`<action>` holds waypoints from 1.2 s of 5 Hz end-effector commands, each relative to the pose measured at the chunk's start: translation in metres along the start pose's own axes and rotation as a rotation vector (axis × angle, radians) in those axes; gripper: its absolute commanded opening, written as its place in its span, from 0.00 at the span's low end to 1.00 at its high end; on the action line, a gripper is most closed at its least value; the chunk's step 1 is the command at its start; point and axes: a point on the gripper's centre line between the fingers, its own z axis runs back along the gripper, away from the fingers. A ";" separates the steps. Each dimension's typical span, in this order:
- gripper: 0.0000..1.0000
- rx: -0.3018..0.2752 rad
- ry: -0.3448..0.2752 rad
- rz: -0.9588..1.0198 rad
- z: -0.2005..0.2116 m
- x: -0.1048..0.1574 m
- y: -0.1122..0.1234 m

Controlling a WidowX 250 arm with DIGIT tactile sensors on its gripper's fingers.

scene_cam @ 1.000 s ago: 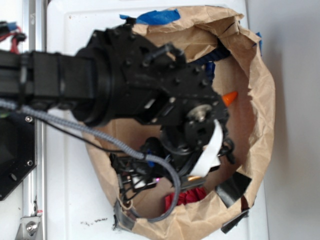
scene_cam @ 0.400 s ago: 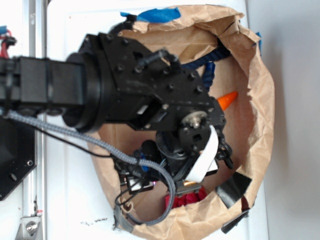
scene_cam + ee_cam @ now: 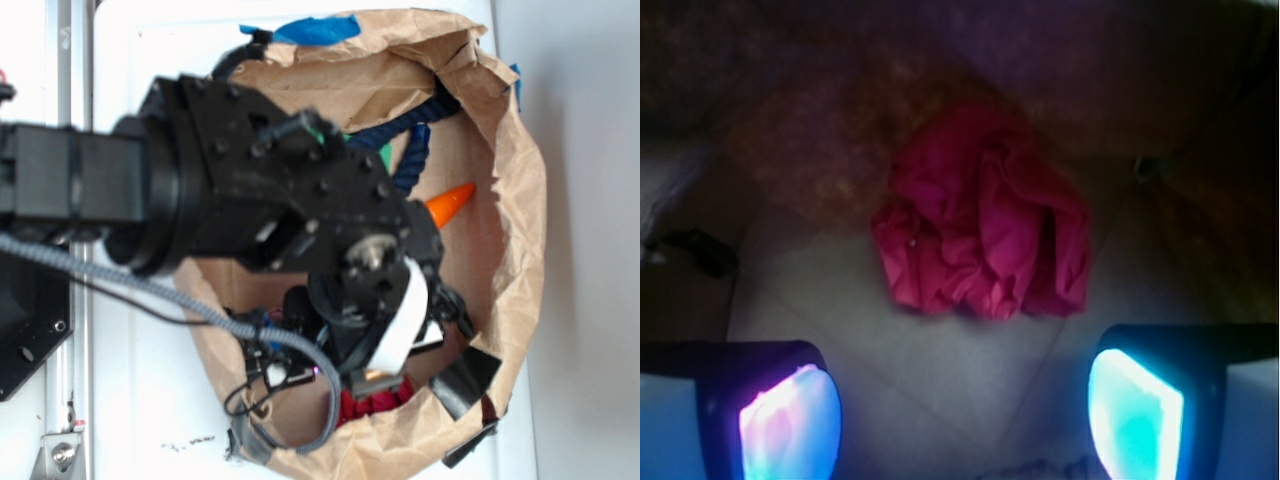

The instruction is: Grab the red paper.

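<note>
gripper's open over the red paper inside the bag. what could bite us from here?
1. The red paper lies ahead of the open gripper, not between the fingers. Closing now would likely grab nothing.
2. It sits close to the brown paper bag wall, so the fingers could pinch or snag bag paper.
3. The arm hides most of the wad in the exterior view; only the wrist view can confirm a grasp.

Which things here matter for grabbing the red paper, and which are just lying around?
For the job:
red paper
claw, open, paper ahead of its fingers

Lying about:
orange carrot
dark blue rope
brown paper bag, holding everything
</note>
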 end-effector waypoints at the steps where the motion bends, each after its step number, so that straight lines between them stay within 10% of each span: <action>1: 1.00 0.142 -0.028 -0.046 0.011 0.021 -0.005; 4: 1.00 0.122 -0.078 0.032 0.015 -0.005 0.023; 6: 1.00 -0.012 -0.169 -0.025 0.009 0.004 0.025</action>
